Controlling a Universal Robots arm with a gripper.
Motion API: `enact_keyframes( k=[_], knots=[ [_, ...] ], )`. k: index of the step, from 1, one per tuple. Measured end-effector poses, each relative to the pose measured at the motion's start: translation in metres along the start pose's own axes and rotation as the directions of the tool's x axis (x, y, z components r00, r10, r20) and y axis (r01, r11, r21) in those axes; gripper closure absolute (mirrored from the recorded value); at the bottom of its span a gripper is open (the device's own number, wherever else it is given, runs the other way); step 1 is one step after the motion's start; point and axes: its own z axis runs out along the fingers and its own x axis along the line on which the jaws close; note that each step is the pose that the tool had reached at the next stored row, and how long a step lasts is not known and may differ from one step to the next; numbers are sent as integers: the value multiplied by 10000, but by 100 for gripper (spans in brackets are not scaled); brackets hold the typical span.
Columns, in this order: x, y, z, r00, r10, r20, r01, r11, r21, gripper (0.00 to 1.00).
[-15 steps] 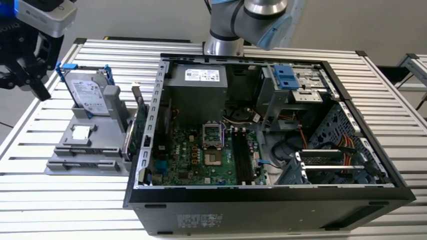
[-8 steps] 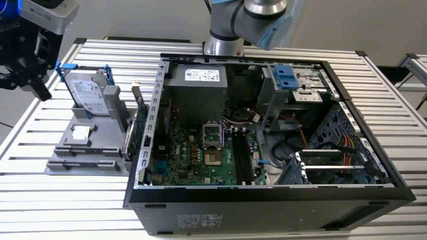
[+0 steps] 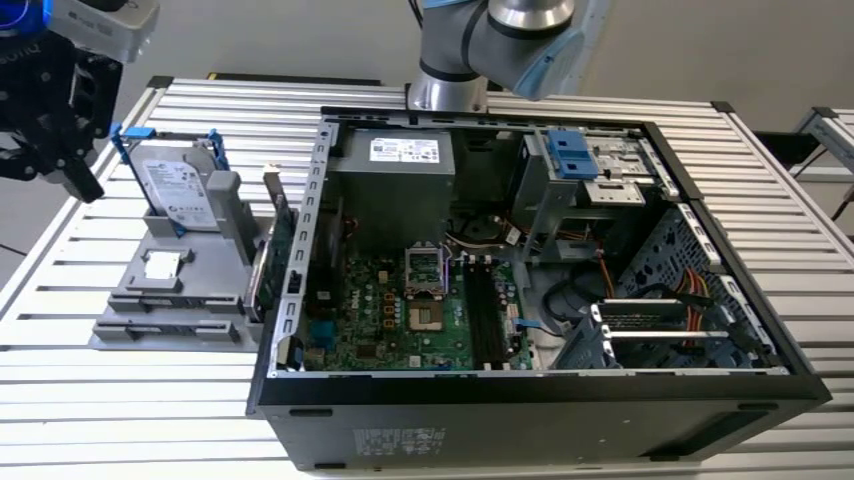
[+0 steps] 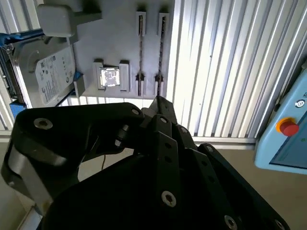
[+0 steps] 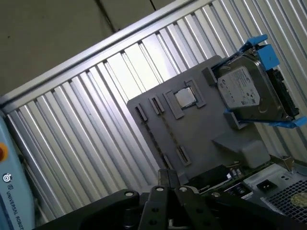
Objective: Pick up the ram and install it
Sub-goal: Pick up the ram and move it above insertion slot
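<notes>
The gripper [image 3: 54,170] hangs in the air at the exterior view's left, over the edge of the slatted table [image 3: 134,400] and near the hard drive [image 3: 180,190] with its blue clips. The gripper is closed, and I see nothing held in it.

In both wrist views the cameras look past its black linkage down on the gray fixture [image 3: 134,328]. This fixture carries the hard drive and a processor chip [image 4: 109,76] in a small pocket.

What I take to be the ram [image 3: 258,285] is the two thin sticks standing in the pair of long holders at the front of the fixture. They are at one end close to the larger green circuit card [image 3: 283,235] and well apart from the gripper.

In my judgement the step in hand is the approach for the pick, and no part of the installing is done. The long dark memory slots [image 3: 483,310] on the motherboard look free, though I cannot be sure.

The pick calls for a narrow and well aligned grasp from above, because the sticks are thin and the green card stands so close. The case wall is also near on that side.
</notes>
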Motion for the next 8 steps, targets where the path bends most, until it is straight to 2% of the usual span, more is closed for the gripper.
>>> enact_keyframes(
  k=[5,8],
  knots=[
    [0,0,-1,9976,-694,-23,694,9976,-5,100],
    [0,0,-1,9953,-968,-31,968,9953,-9,100]
  ],
)
